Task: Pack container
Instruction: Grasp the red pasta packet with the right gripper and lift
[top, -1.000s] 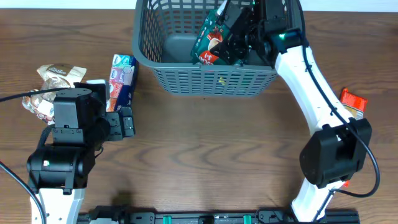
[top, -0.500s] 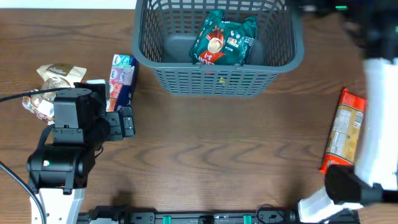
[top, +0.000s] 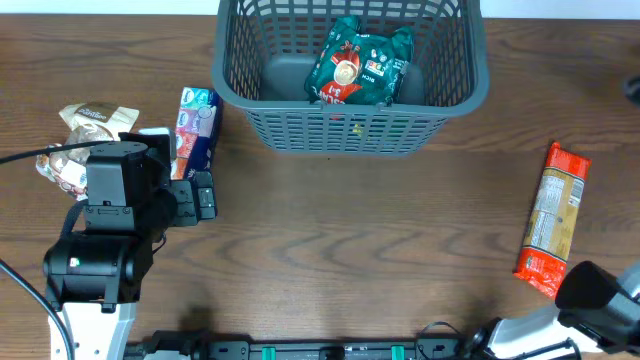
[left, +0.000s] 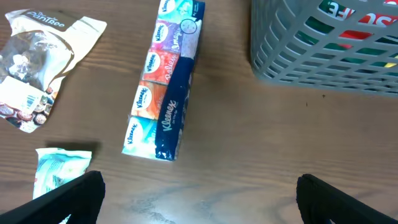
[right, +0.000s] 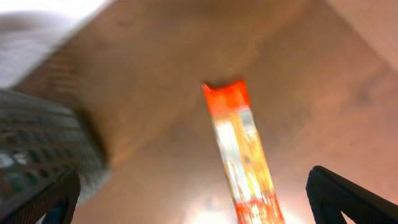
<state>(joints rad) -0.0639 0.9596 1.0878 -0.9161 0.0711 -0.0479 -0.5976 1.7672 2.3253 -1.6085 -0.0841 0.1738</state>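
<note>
Right gripper (right: 193, 208) jaws apart and empty, seen only as blurred fingertips (right: 37, 199) at frame corners, its arm (top: 595, 300) mostly cut off overhead; left gripper (left: 199, 208) likewise spread; container (top: 350, 125) sits at far table (top: 350, 240) edge holding a green packet (top: 358, 65), orange packet (top: 552, 220) and tissue pack (left: 165, 87) lying outside.

The basket (top: 340, 125) stands at the far middle of the table (top: 330, 240), with 1 packet (top: 358, 65) lying inside it. Just left of the basket lies a tissue pack (top: 195, 128), and further left a bag (top: 88, 118). Well apart on the right, nearer the front edge, lies a second packet (top: 553, 220)
</note>
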